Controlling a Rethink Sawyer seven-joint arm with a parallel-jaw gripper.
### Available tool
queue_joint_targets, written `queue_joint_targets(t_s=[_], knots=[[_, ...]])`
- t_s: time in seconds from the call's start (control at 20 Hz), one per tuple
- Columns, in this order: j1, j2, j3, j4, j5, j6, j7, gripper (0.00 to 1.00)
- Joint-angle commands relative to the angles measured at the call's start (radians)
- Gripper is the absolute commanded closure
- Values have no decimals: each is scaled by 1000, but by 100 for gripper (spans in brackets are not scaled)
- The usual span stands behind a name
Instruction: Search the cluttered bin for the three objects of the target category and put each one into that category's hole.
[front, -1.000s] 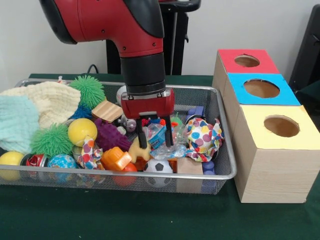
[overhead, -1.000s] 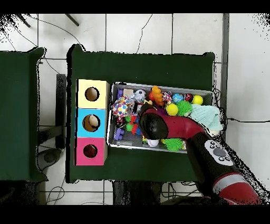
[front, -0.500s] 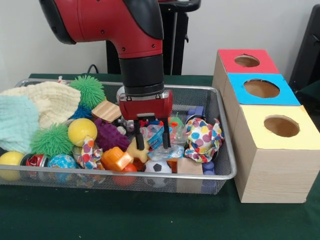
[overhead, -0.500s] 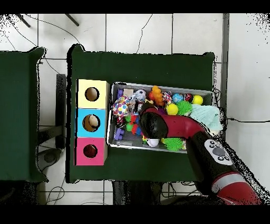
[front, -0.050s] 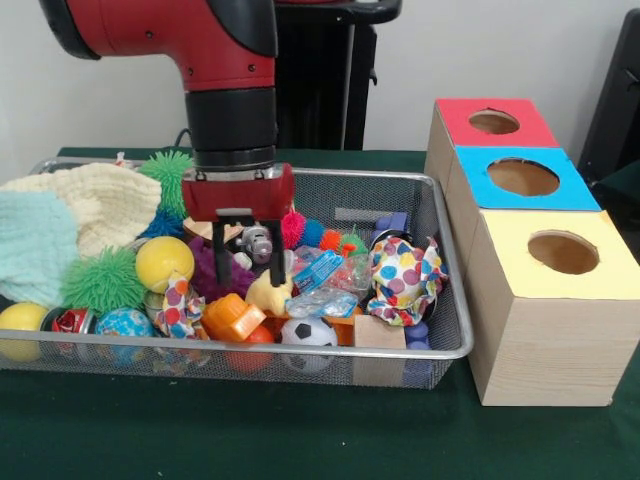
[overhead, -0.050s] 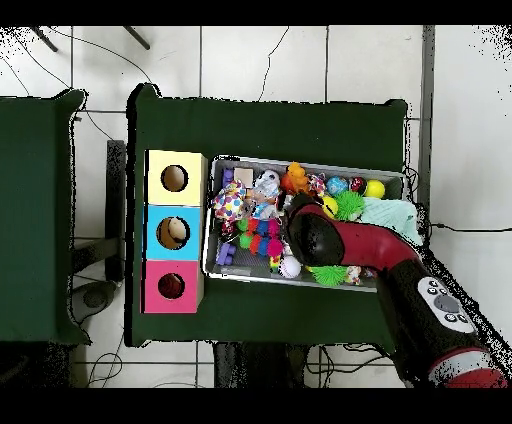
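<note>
Inside, the wire bin (front, -0.050s: 445, 260) holds jumbled toys (front, -0.050s: 405, 275)

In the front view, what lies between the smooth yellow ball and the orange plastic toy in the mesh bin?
A small wrapped bundle of polka-dot cloth sits between the yellow ball and the orange toy, in the front view.

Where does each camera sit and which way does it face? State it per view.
Front view: low, across the table, looking over the mesh bin at the red arm and gripper coming down from above.
Overhead view: above, looking straight down; the arm enters from the lower right.
Shared: bin, arm, and the yellow, blue and red boxes.
</note>
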Motion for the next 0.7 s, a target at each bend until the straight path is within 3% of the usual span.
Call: queue_joint_targets(t_s=[0.05,0.25,0.5,0.7], knots=[[-11,5,32,29,-64,14,15,0],[-1,30,22,15,-74,-5,19,0],[10,38,24,-7,-82,38,-6,0],[-54,68,109,25,-87,76,-49,0]])
